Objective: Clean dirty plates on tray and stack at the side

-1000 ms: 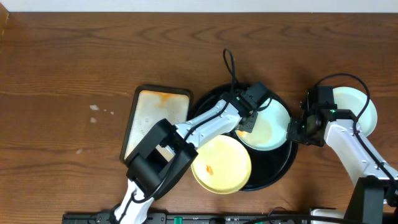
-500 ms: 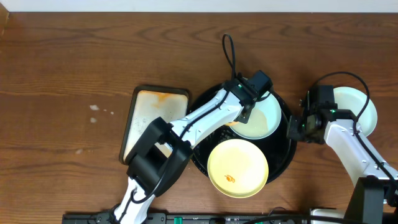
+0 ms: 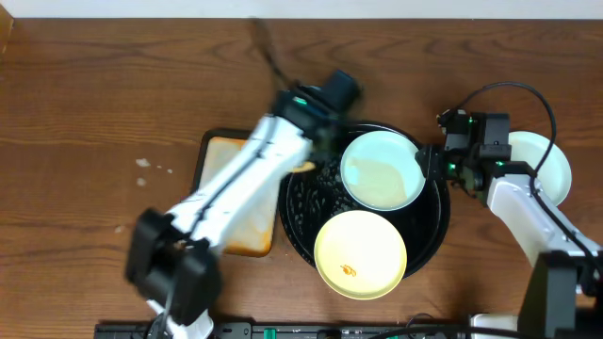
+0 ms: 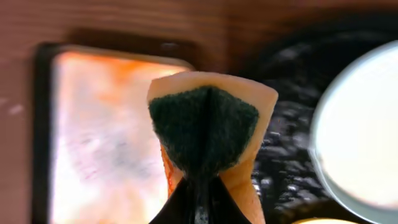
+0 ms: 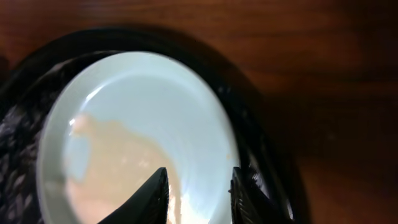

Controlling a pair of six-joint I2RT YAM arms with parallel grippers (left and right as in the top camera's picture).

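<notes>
The black tray point(image 3: 300, 209) holds a mint-green plate point(image 3: 380, 169) at its back right and a yellow plate point(image 3: 360, 254) with an orange speck at its front. My right gripper point(image 3: 429, 168) is part open at the mint-green plate's right rim; in the right wrist view its fingers point(image 5: 198, 177) straddle the rim of that plate point(image 5: 137, 124). My left gripper point(image 3: 318, 151) is shut on a sponge point(image 4: 205, 124) with a dark green pad, above the tray's left edge point(image 4: 292, 143). A second mint-green plate point(image 3: 551, 168) lies on the table at the far right.
A rectangular orange-stained tray point(image 3: 240, 193) lies just left of the black tray and fills the left of the left wrist view point(image 4: 106, 124). A black cable runs over the table behind the left arm. Brown wooden table all around.
My left arm has swung off the mint-green plate to the left, carrying the sponge. The right gripper and that plate have shifted slightly left and back. Earlier, the yellow plate shifted right on the tray.
</notes>
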